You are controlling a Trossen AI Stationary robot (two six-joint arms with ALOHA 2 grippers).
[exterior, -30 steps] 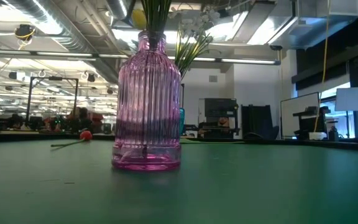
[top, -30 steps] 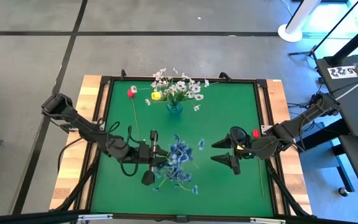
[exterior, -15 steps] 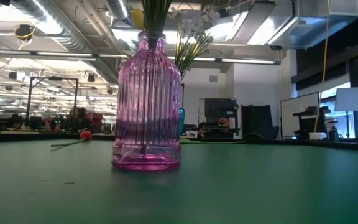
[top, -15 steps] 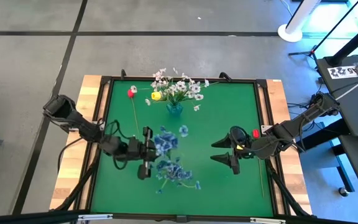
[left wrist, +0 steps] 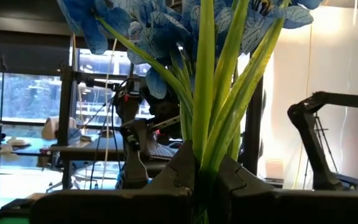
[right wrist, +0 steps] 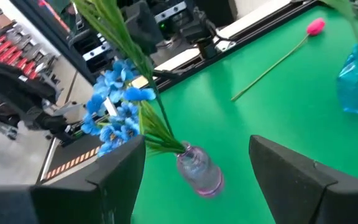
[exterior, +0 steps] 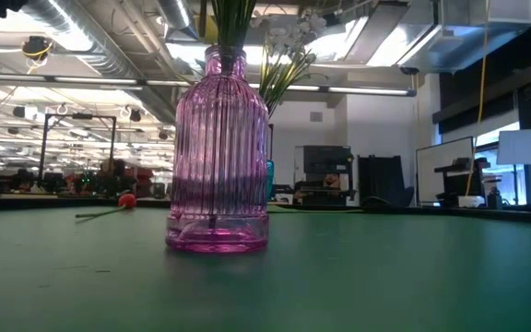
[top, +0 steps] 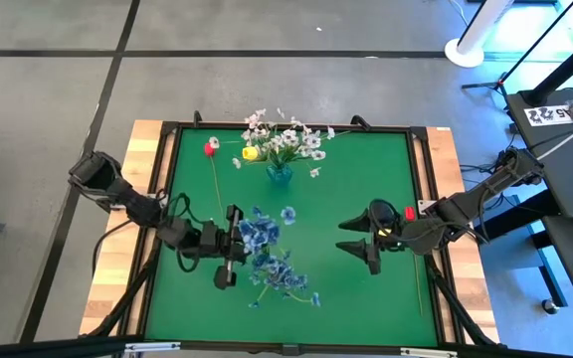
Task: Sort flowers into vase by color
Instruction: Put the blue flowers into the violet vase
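Overhead, the left gripper (top: pixel 229 246) is clamped on a blue flower spray (top: pixel 259 230), its stems running from the jaws toward the pink vase (top: pixel 280 276), which stands just beside it and already carries blue blossoms; the left arm is plainly the nearer one. Compared with a second ago, the spray has shifted slightly toward the table's left edge. The right gripper (top: pixel 361 245) waits spread wide and empty on the vase's far side. Farther off stands the blue vase (top: pixel 279 173) with white flowers (top: pixel 288 138); a red flower (top: pixel 210 149) lies near it. At table height, the pink vase (exterior: pixel 218 159) stands upright with stems inside. From the left wrist, green stems (left wrist: pixel 205 99) rise upright from the closed fingers. From the right wrist, the pink vase (right wrist: pixel 200 172) lies ahead between wide fingers (right wrist: pixel 300 182).
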